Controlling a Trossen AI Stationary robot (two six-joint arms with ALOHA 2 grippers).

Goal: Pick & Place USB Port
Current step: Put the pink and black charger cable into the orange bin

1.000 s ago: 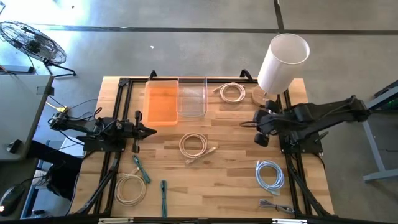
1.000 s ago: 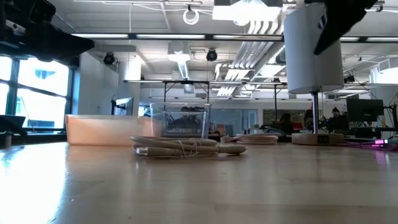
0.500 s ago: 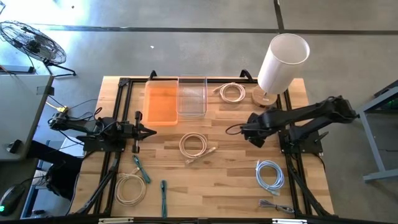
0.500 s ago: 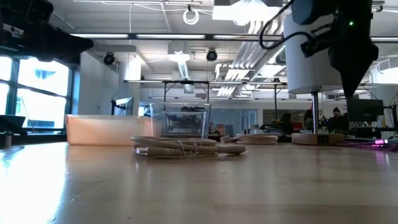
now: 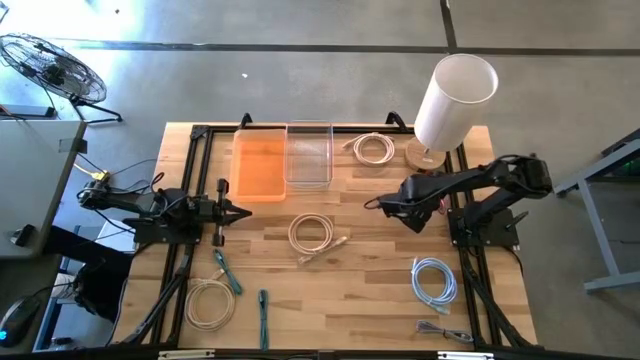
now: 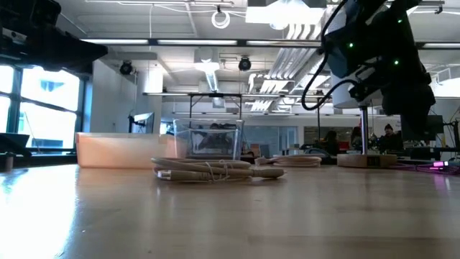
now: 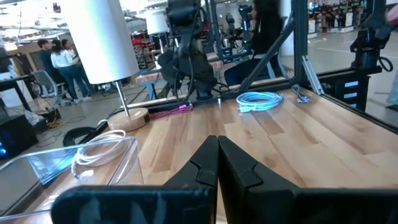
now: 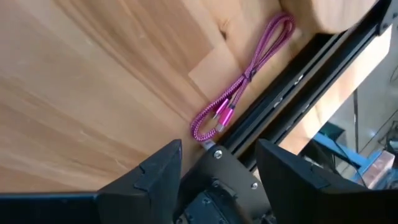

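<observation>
High view: right gripper [image 5: 383,204] out over the wooden table [image 5: 370,300], between the white table lamp [image 5: 455,95] and the white cable coil [image 5: 312,233] at centre. Left gripper [image 5: 245,210] parked at the table's left side, tips toward centre.

Right wrist view: both fingers [image 8: 163,163] spread well apart, nothing between them, no contact with anything. Magenta USB cable [image 8: 244,79] folded into a narrow doubled bundle, flat on the wood. Long axis diagonal, alongside the black frame rail [image 8: 292,106]: connector ends down by the rail, looped end up at the lamp's round wooden base [image 8: 339,12].

Left wrist view: fingers pressed together, holding nothing. Same magenta cable seen from across the table as a thin streak beside the lamp base; blue cable coil [image 7: 258,99] farther along the boards. People standing in the room behind.

High view: orange bin [image 5: 260,165] and clear bin [image 5: 308,155] side by side at the far edge, second white coil [image 5: 373,148] next to them, cream coil [image 5: 208,302] and teal tools [image 5: 228,272] at the near left. Magenta cable not clearly made out from above, near the right arm.

Low view: right arm dark against a lit ceiling; open workshop with desks and windows. Grey concrete floor around the table, floor fan [image 5: 50,65] at upper left.
</observation>
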